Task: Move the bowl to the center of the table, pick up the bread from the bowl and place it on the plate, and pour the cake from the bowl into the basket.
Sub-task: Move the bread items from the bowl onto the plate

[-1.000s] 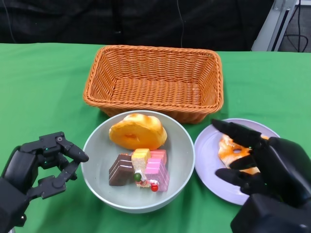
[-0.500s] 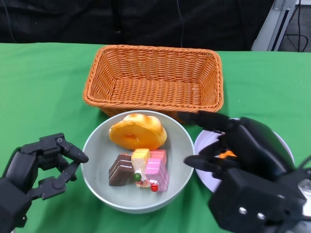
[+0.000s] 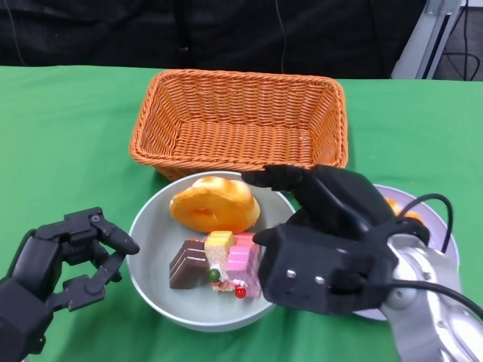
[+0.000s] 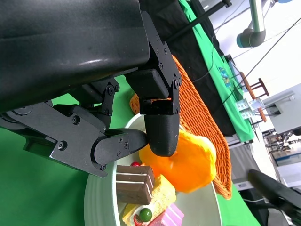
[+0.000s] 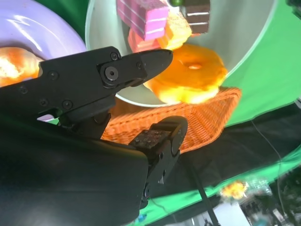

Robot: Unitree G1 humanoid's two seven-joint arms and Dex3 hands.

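Since the bread (image 3: pixel 214 204) looks soft and light, the empty, spread right hand (image 3: pixel 317 226) should cup its sides gently.

A green-covered table (image 3: pixel 68 121) carries three things. The woven orange basket (image 3: pixel 238 124) sits at the far middle. Just in front of it stands the pale bowl (image 3: pixel 151 260), and the lilac plate (image 3: pixel 396 196) lies close to the bowl's right.
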